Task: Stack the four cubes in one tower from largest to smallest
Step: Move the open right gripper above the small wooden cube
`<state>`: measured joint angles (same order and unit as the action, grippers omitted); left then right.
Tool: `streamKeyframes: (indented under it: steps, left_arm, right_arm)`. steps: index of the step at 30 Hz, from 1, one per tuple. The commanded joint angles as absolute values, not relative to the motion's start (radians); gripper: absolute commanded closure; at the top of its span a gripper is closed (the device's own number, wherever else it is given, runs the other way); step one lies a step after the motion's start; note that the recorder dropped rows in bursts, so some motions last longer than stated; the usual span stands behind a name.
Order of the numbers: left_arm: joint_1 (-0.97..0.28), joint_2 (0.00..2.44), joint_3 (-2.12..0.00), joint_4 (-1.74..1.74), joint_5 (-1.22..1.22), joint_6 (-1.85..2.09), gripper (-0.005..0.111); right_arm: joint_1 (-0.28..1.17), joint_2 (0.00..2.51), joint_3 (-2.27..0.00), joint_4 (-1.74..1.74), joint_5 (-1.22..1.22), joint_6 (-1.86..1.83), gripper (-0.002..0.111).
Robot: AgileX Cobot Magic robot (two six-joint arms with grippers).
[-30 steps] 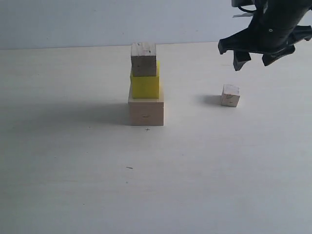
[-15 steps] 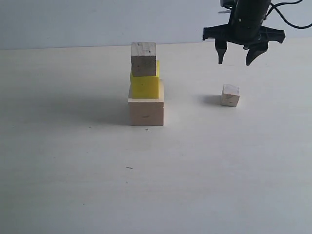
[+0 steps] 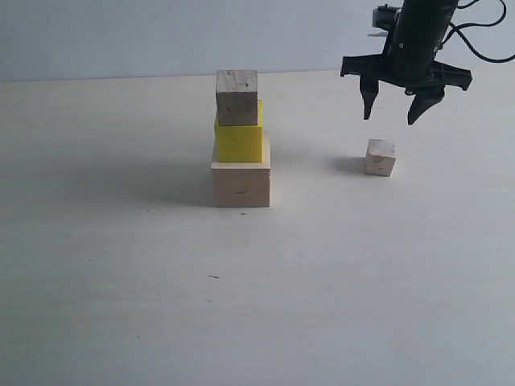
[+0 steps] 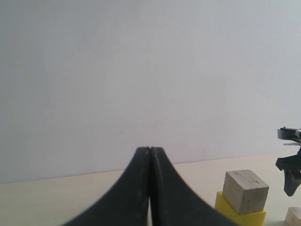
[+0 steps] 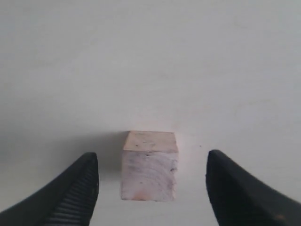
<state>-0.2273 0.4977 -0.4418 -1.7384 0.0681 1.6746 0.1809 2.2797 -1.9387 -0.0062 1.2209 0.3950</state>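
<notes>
The tiniest cube (image 3: 380,158) lies between my right gripper's (image 3: 390,118) fingers in the wrist view. They are spread wide and hang above it, touching nothing. My left gripper (image 4: 149,188) is clenched on nothing. The cube rests alone on the table (image 3: 362,281). Well apart to its left stands the tower (image 3: 241,149): knotty cube (image 3: 236,97) on yellow cube (image 3: 239,142) on largest cube (image 3: 241,185).

Three-cube tower (image 3: 240,153) at centre; tiniest cube (image 3: 380,158) apart at right; right gripper (image 3: 390,118) above it, fingers (image 3: 367,100) spread.
</notes>
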Motion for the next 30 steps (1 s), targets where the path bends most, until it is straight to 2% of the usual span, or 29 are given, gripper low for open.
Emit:
streamKeyframes:
  steps: [1,8,30]
  left_arm:
    - [-0.232,0.496,-0.441,-1.744,0.073,1.67,0.107]
    - [-0.232,0.496,-0.441,-1.744,0.073,1.67,0.107]
    - [-0.232,0.496,-0.441,-1.744,0.076,1.67,0.107]
  right_arm:
    - [0.18,2.283,-1.883,-0.053,1.221,0.392,0.045]
    - [0.192,2.283,-1.8,0.018,1.202,0.351,0.045]
    - [0.197,2.183,-1.803,0.158,1.158,0.327,0.045]
